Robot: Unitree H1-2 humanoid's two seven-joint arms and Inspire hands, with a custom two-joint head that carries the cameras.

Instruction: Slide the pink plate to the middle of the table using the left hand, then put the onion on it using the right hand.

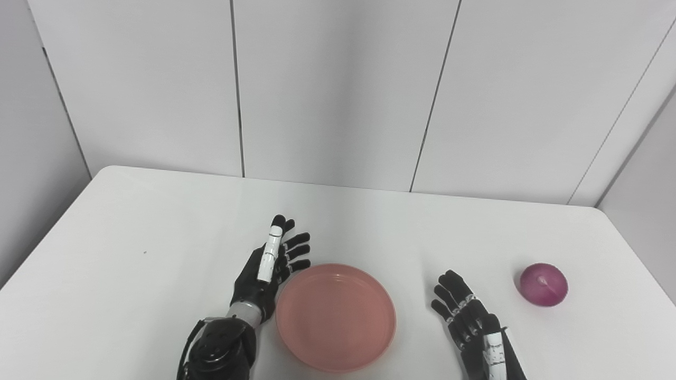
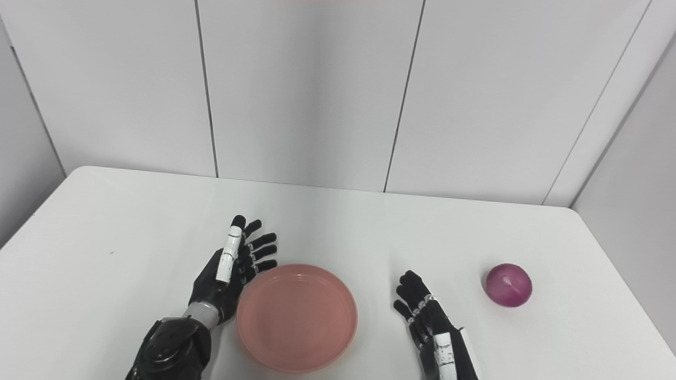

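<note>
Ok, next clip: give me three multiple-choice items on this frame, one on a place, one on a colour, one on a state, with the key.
1. Where does the onion lie?
A. on the pink plate
B. on the table, right of the right hand
C. in the left hand

2. What colour is the onion?
A. purple
B. white
C. yellow

3. How is the left hand?
A. shut on the plate's rim
B. shut on the onion
C. open, at the plate's left edge

Key:
1 B: the onion sits on the white table, beyond the right hand and clear of the pink plate.
2 A: its skin is reddish purple in both eye views.
3 C: the fingers are spread and hold nothing; whether they touch the plate's rim cannot be told.
</note>
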